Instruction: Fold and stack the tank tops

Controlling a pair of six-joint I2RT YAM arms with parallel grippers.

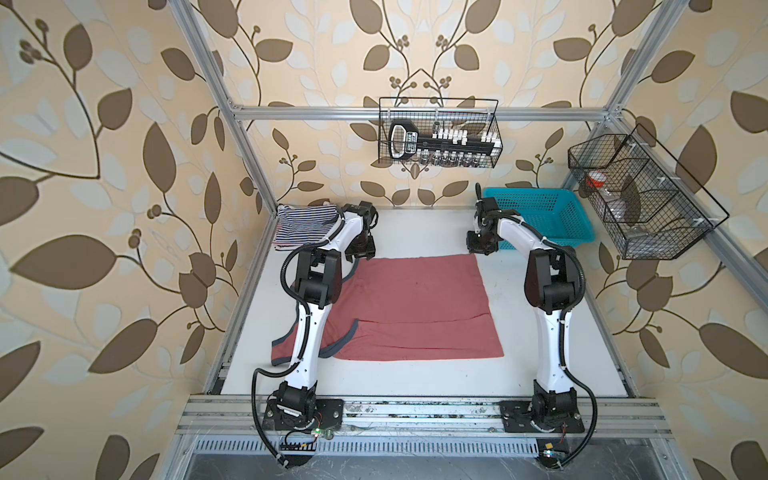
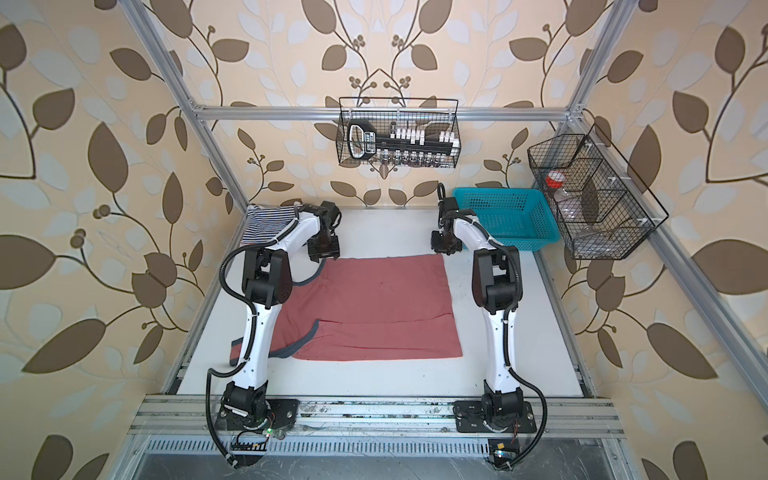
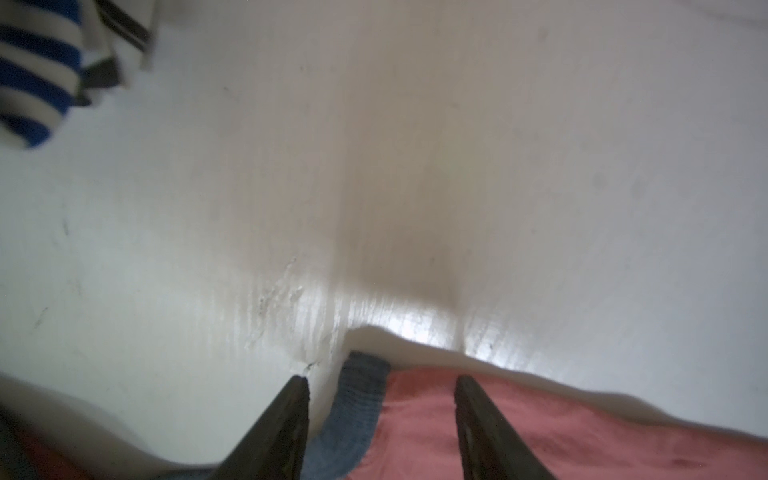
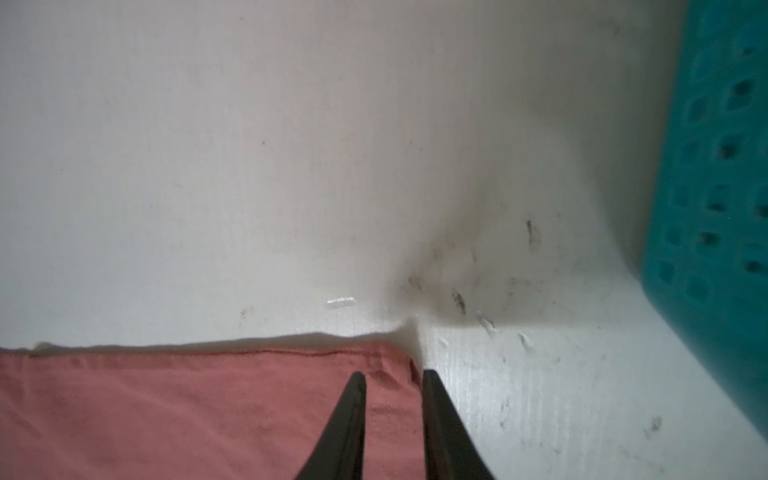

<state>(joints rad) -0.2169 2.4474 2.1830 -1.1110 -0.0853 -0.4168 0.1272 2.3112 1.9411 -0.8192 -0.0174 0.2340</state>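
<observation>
Striped stack [image 1: 305, 226] sits folded across the desk [image 1: 415, 232] from the basket [image 1: 557, 243], dusty red top [image 1: 415, 299] near it part-folded, unstacked; left claw [image 3: 381, 380] released over it, right claw [image 4: 392, 374] at basket-side corner, grip unclear.

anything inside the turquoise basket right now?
Only the perforated floor shows inside the turquoise basket; nothing lies on it. The right arm covers its near-left corner, so that bit can't be checked.

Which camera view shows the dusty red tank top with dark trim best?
A top view: the dusty red tank top spreads nearly whole, only the left arm covering part. Each wrist view shows just one corner of it.
</observation>
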